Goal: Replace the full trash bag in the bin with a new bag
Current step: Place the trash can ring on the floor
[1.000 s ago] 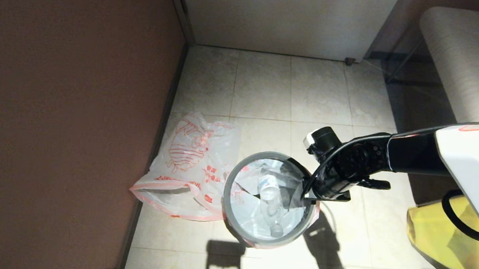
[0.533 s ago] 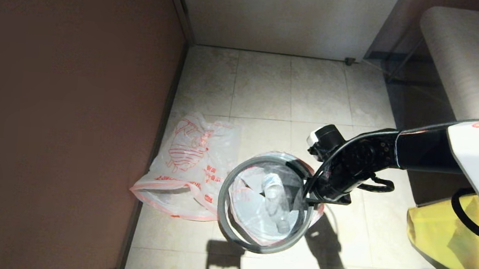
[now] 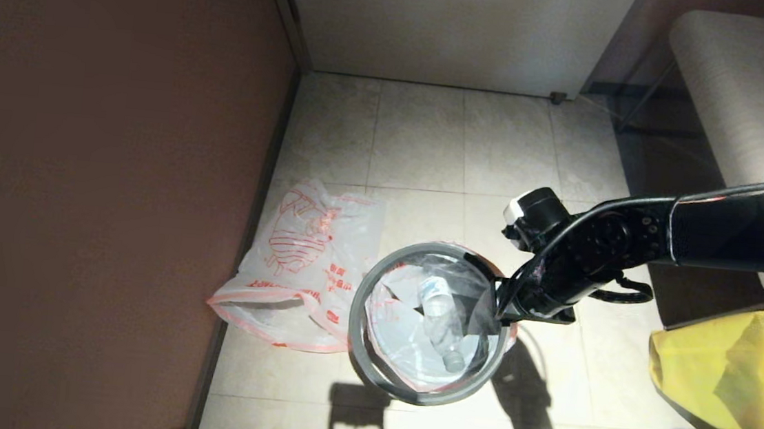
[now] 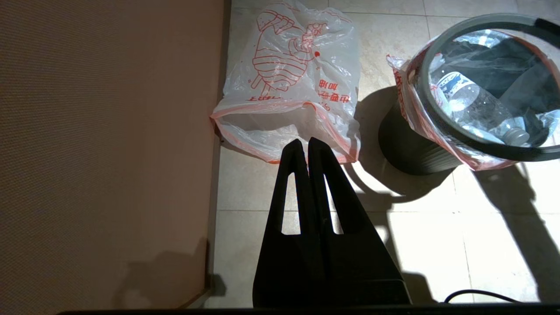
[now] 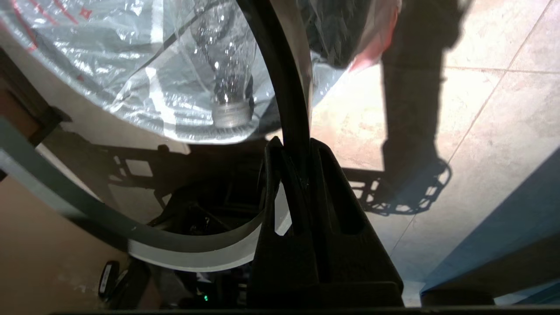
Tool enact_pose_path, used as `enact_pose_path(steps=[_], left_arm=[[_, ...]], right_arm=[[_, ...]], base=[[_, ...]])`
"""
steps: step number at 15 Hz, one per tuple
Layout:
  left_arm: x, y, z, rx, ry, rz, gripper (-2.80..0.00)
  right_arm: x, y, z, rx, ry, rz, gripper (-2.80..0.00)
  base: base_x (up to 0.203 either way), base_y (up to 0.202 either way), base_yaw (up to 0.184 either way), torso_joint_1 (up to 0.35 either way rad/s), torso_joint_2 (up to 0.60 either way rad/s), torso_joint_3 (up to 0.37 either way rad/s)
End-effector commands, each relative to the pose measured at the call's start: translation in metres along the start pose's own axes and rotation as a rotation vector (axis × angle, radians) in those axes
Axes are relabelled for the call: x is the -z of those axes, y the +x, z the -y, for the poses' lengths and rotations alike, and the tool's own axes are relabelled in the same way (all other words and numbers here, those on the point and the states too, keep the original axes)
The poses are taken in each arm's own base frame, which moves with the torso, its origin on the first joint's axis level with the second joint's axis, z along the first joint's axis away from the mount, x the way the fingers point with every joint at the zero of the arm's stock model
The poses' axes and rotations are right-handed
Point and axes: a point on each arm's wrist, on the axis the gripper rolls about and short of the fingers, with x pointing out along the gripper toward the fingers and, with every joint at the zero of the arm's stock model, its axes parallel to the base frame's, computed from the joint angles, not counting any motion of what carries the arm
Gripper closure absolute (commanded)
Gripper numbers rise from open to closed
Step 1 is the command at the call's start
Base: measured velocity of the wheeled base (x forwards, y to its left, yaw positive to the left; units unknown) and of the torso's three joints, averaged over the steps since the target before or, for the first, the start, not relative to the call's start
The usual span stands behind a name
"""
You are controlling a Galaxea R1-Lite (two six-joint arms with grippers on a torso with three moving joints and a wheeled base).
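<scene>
My right gripper [image 5: 292, 168] is at the bin's [image 4: 407, 148] far-right edge, jaws clamped tight on the thin grey hoop [image 5: 286, 83] that rims it. In the right wrist view the hoop runs between my fingers, w/ no gap left. In the left wrist view the hoop [image 4: 442, 127] sits tilted and clear of the black bin wall, w/ plastic draped under it.

The full trash bag [image 3: 407, 327] is inside the bin, its pink-red edge folded out over the rim on the left & near sides. A clear plastic bottle [image 3: 442, 316] lies in it, cap toward me.

The new bag [image 3: 302, 263] w/ the red line drawing lies flat on the floor tiles [image 3: 430, 143], just left of the bin and touching it in the head view, its other side close to the brown wall [image 3: 95, 169].

My left gripper [image 4: 305, 146] hangs above the floor near the new bag's open pink-red edge, fingers pressed together, holding nothing.

A big yellow bag [image 3: 727, 376] sits well apart, on the right, beside my right arm.
</scene>
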Motion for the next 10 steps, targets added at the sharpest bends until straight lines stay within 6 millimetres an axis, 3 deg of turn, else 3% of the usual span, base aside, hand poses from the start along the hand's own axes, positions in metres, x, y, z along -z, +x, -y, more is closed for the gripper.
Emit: enact_pose_path(steps=[1, 5, 7, 10], left_arm=[[0.000, 0.000, 0.000, 0.000, -0.001, 0.001, 0.00], [0.000, 0.000, 0.000, 0.000, -0.001, 0.001, 0.00], [0.000, 0.000, 0.000, -0.001, -0.001, 0.001, 0.00], [0.000, 0.000, 0.000, 0.000, -0.001, 0.001, 0.00]], right_arm=[[0.002, -0.028, 0.007, -0.018, 0.013, 0.019, 0.00], [0.003, -0.066, 0.041, -0.017, 0.084, 0.056, 0.00], [0.002, -0.081, 0.078, 0.017, 0.160, 0.076, 0.00], [0.003, -0.088, 0.136, 0.064, 0.260, 0.068, 0.00]], base=[[0.000, 0.000, 0.000, 0.000, 0.00, 0.000], [0.000, 0.000, 0.000, 0.000, 0.00, 0.000], [0.000, 0.000, 0.000, 0.000, 0.00, 0.000], [0.000, 0.000, 0.000, 0.000, 0.00, 0.000]])
